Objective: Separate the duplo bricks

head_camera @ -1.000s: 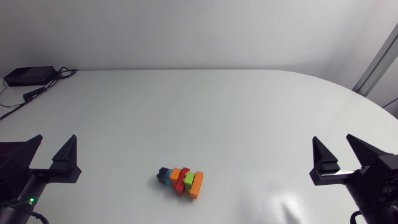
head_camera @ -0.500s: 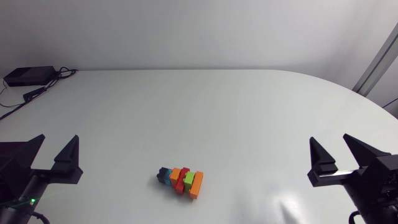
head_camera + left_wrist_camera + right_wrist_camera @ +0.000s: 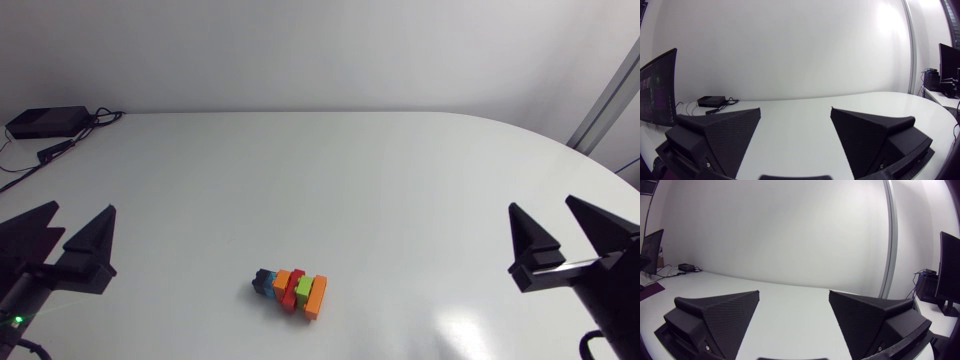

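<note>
Duplo bricks (image 3: 291, 290) — between left claw (image 3: 80, 209), right claw (image 3: 543, 203)

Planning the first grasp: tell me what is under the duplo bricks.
The duplo bricks lie joined in a row on the white table; nothing else shows around their base. The spot beneath them is covered by the bricks.

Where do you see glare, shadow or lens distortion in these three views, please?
Head view: a glare patch on the table near the right end effector; the duplo bricks are sharp, with only a faint shadow. Left wrist view: fisheye stretch makes the left end effector loom large. Right wrist view: even light, no glare on the table.
</note>
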You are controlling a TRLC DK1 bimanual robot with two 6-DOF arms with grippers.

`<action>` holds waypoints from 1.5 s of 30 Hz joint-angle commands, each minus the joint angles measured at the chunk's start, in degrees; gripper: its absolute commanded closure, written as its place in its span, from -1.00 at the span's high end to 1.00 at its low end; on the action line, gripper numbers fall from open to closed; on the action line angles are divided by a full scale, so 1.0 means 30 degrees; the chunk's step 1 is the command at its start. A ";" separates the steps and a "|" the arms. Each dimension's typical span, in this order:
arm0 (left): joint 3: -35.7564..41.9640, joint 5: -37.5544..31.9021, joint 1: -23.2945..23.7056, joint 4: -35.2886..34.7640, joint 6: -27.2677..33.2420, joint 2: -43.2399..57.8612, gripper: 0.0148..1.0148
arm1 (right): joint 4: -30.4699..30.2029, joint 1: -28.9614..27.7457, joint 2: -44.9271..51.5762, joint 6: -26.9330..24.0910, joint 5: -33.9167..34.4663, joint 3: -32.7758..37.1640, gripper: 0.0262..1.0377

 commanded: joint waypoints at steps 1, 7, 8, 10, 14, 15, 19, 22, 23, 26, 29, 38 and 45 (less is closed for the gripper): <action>0.1533 0.0044 -0.0472 -0.0183 -0.0407 0.1575 0.91 | -0.0131 0.0166 0.1385 -0.0128 -0.0165 0.1441 0.93; 0.3965 0.0044 -0.2083 -0.0534 -0.0173 0.6116 0.90 | -0.0189 0.0429 0.4872 -0.0069 -0.0165 0.3199 0.93; 0.4346 0.0044 -0.2610 -0.0564 -0.0085 0.7141 0.85 | -0.0306 0.0605 0.5428 -0.0069 -0.0224 0.3522 0.93; 0.5166 0.0044 -0.3489 -0.0798 0.0296 0.9104 0.82 | -0.0834 0.1074 0.6600 -0.0011 -0.0312 0.4283 0.93; 0.6894 0.0044 -0.3841 -0.1032 0.2376 1.3147 0.82 | -0.1888 0.1455 0.8680 0.0575 -0.0751 0.5455 0.93; 0.7246 0.0044 -0.3870 -0.1003 0.2815 1.4290 0.82 | -0.2035 0.1426 0.9178 0.0575 -0.0986 0.5602 0.93; 0.8389 0.3237 -0.3196 -0.1032 0.4339 1.8684 0.82 | -0.2533 0.1484 1.0087 0.0546 -0.1806 0.5602 0.93; 0.9590 0.4468 -0.3138 -0.1618 0.6273 2.1467 0.82 | -0.2884 0.1455 1.0292 0.0546 -0.2685 0.5572 0.93; 0.9678 0.4526 -0.3196 -0.1618 0.6888 2.1995 0.82 | -0.3060 0.1455 1.0380 0.0546 -0.3036 0.5543 0.93; 0.9619 0.4644 -0.3812 -0.1530 0.8704 2.2903 0.83 | -0.3324 0.1455 1.1112 0.0546 -0.3710 0.5514 0.93; 0.9560 0.4585 -0.4778 -0.2116 1.0521 2.3430 0.90 | -0.3851 0.1396 1.2049 0.0546 -0.4384 0.5689 0.93; 0.8389 0.6636 -0.6273 -0.1941 1.5062 2.4397 0.90 | -0.5726 0.1484 1.4130 0.0487 -0.6962 0.6803 0.93; 0.8037 0.8306 -0.5862 -0.2116 1.8870 2.5598 0.90 | -0.7865 0.2363 1.4335 0.0516 -0.8310 0.7916 0.93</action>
